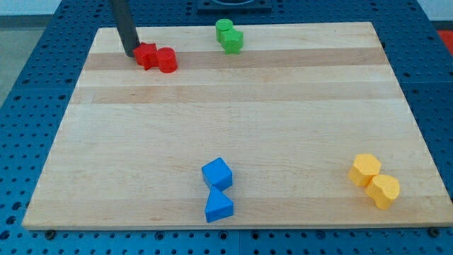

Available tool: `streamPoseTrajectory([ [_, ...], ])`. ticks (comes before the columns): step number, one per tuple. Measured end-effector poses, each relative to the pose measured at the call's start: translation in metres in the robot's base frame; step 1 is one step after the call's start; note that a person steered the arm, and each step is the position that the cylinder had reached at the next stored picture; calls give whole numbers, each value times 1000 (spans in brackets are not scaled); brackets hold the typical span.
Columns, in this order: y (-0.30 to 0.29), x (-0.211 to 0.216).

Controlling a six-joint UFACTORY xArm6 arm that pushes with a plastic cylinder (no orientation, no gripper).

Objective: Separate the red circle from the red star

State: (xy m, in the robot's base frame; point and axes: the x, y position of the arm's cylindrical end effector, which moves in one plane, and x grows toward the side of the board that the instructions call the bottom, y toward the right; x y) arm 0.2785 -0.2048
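Wooden board [233, 127] fills my screen, pale planks sitting on a blue perforated table [28, 106]. My dark rod [124, 25] drops in from the view's top left, and there are no jaws on this rig, so nothing opens, closes or grasps; it is a plain stick. My tip [132, 54] sits on the board near the top-left corner, right against the left side of the red star [146, 55]. Whether it actually touches I cannot tell, but no gap shows. The red circle [167, 61] lies just to the right of the star and slightly lower, the two reds touching, so the star stands between my tip and the circle. Further right along the top edge, two green blocks [229, 35] sit pressed together, shapes unclear. Bottom centre, a blue cube [216, 173] with a blue triangle [219, 207] just below it, touching. Bottom right, two yellow blocks [374, 180] side by side, touching, well away from my tip.
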Motion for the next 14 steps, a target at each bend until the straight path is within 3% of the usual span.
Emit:
streamPoseTrajectory([
  [2,24,34],
  [5,28,17],
  [10,166,1],
  [14,166,43],
])
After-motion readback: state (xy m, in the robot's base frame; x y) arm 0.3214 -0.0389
